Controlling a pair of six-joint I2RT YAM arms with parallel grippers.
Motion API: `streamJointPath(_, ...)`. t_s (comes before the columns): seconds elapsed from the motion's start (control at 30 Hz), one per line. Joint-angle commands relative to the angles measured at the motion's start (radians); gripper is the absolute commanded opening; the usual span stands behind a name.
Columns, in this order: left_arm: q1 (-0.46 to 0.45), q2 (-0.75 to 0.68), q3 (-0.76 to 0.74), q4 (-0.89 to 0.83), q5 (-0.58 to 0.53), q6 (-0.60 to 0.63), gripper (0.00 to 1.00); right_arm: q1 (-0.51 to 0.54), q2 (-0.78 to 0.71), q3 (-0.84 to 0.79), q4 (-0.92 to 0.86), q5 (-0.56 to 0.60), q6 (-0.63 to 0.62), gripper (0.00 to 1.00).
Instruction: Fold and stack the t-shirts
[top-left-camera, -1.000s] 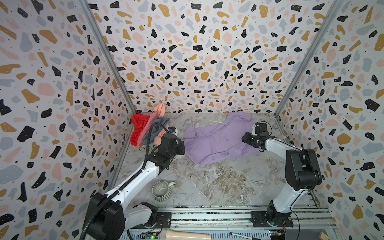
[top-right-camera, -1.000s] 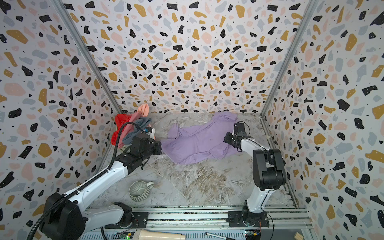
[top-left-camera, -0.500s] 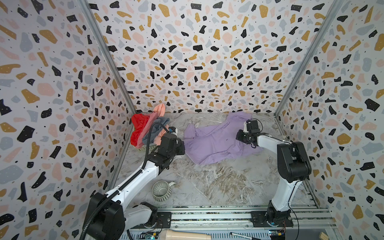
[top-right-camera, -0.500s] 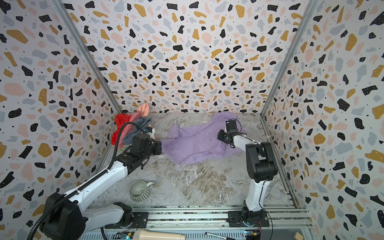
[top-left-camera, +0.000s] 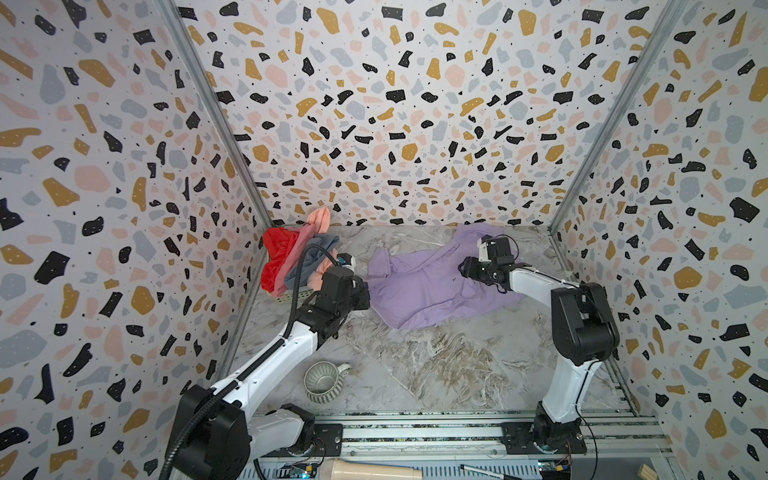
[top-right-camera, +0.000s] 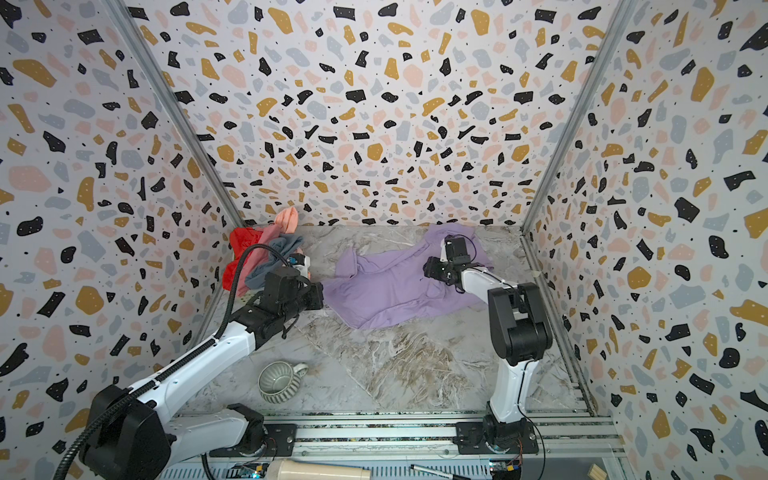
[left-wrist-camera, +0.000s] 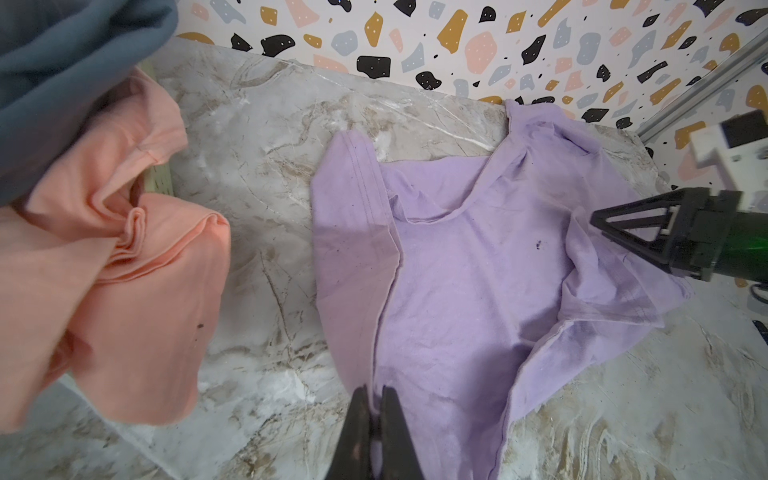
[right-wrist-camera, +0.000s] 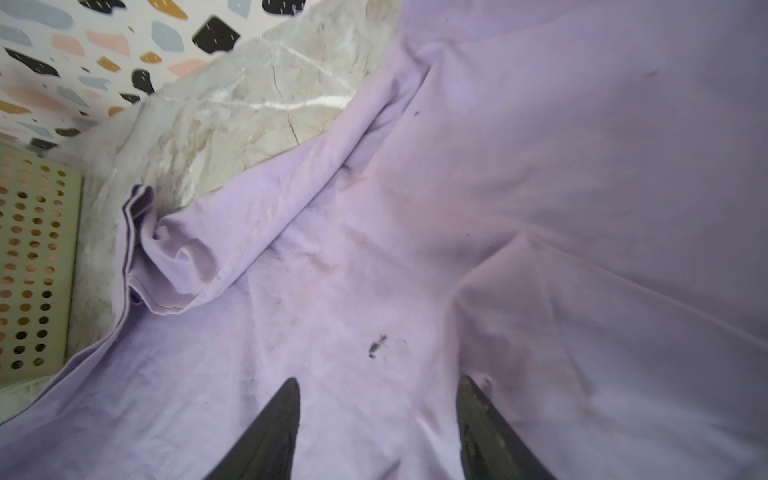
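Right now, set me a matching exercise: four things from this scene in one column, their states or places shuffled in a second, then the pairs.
1. left gripper
2. right gripper
3. mug
4. red t-shirt

A. jaws open, over the lilac t-shirt
B. heaped in the far left corner
C. shut on lilac cloth
D. alone, well in front of the shirts

Pairs: 1-C, 2-A, 3-D, 4-B

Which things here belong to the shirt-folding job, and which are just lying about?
Job: lilac shirt, red shirt, grey-blue shirt, peach shirt.
Lying about: mug, pen by the front rail.
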Motion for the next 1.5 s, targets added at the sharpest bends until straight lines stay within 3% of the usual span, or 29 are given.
streamJointPath(0.0,0.005,0.009,0.007,0.043,0.003,0.007,0.00,-0.064,-0.093,-0.062,0.029,0.009,-0.016,0.58)
streamJointPath(0.27,0.005,0.037,0.024,0.048,0.023,0.008,0.00,-0.105,-0.028,-0.084,0.006,0.033,-0.061,0.49)
streamJointPath(0.67,0.005,0.043,0.032,0.040,0.021,0.009,0.00,-0.050,0.066,-0.042,0.012,0.104,-0.086,0.30)
streamJointPath(0.87,0.005,0.043,0.031,0.036,0.016,0.009,0.00,-0.016,0.121,0.015,-0.036,0.207,-0.096,0.29)
streamJointPath(1.2,0.006,0.045,0.020,0.040,0.017,0.001,0.00,0.014,0.163,0.050,-0.039,0.250,-0.096,0.29)
streamJointPath(1.47,0.005,0.052,0.024,0.038,0.014,0.003,0.00,0.018,0.182,0.069,-0.049,0.274,-0.080,0.13)
